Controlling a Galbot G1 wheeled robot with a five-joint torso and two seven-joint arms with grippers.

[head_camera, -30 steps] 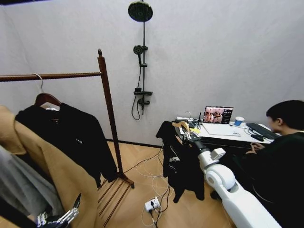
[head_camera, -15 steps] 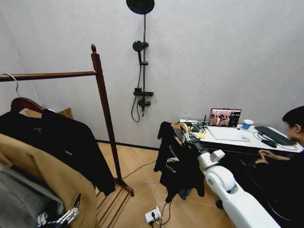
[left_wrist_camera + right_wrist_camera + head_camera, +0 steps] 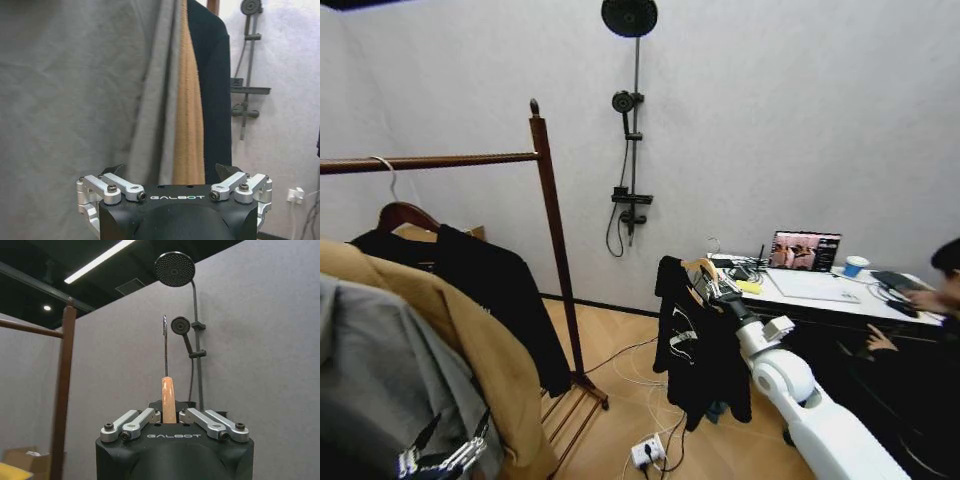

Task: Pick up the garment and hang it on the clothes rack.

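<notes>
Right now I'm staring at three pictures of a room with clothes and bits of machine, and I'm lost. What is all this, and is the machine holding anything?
It is a wheeled robot with two arms, each ending in a gripper.

The wide picture comes from a camera on its head. The white arm on the right reaches out, and its right gripper holds the garment, a black T-shirt, by its light wooden hanger. On the left stands the clothes rack, already carrying a black jacket, a tan coat and a grey garment.

The other two pictures come from cameras on the wrists. One shows the right jaws shut on the hanger. The other shows the left gripper, open and empty, close to the hanging clothes.
</notes>
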